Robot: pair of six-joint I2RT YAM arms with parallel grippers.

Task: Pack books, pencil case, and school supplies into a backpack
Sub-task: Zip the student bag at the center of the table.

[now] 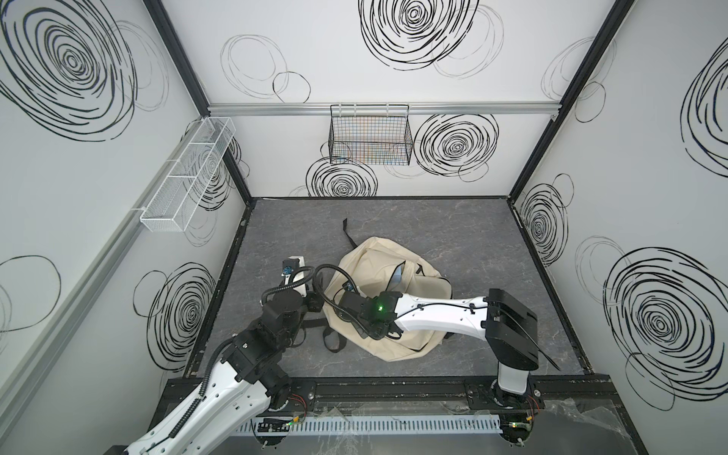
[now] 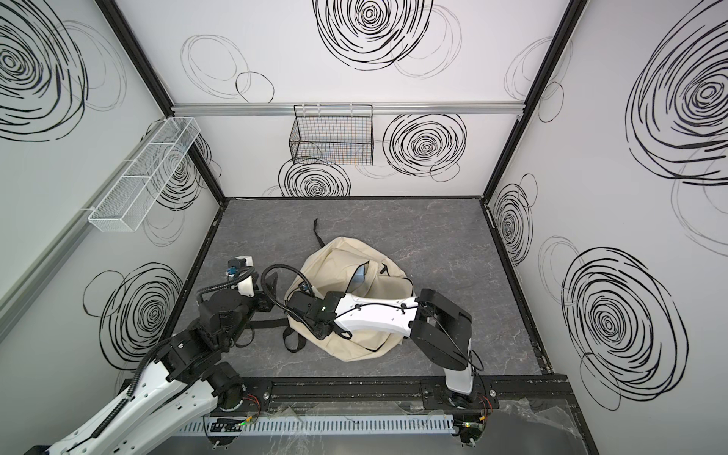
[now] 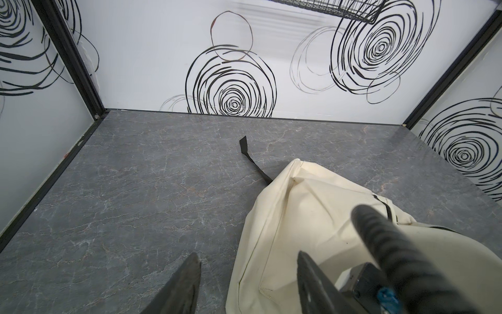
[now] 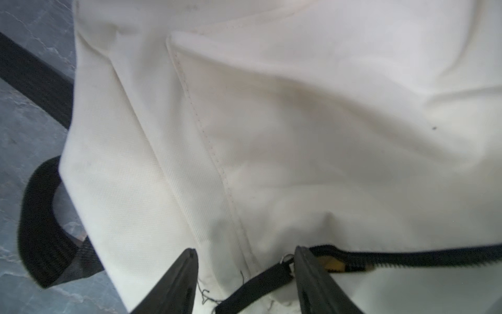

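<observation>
Right claw hangs spread astride the backpack zip pull, left claw is spread and empty: best centre on that pull and pinch squarely before dragging.

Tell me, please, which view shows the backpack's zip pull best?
The right wrist view: the zip pull lies between the right gripper's open jaws, at the zipper's end. In both top views the right arm hides it. The left wrist view shows the backpack's cream fabric and a strap, no pull.
</observation>
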